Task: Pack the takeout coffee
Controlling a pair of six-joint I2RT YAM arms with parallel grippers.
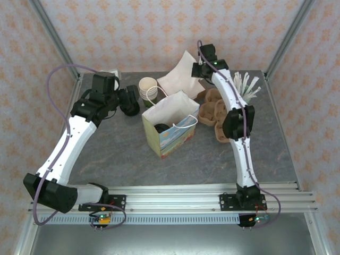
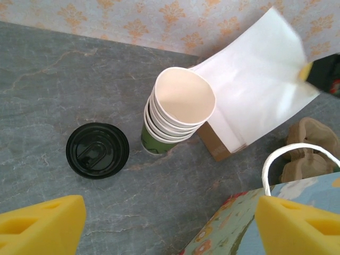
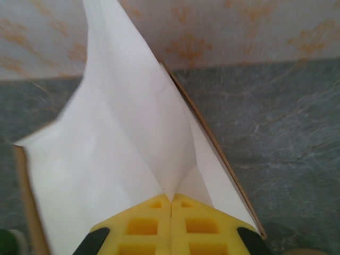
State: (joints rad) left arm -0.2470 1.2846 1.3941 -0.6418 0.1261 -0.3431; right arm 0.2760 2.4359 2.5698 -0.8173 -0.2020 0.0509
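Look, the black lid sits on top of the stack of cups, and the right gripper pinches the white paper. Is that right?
Not quite. The lid is not on the stack; it lies flat on the table beside it, apart from the cups, as the left wrist view shows. The right gripper does pinch the white paper.

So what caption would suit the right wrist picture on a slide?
Right gripper pinched shut on a white napkin, the sheet tented up over the grey table.
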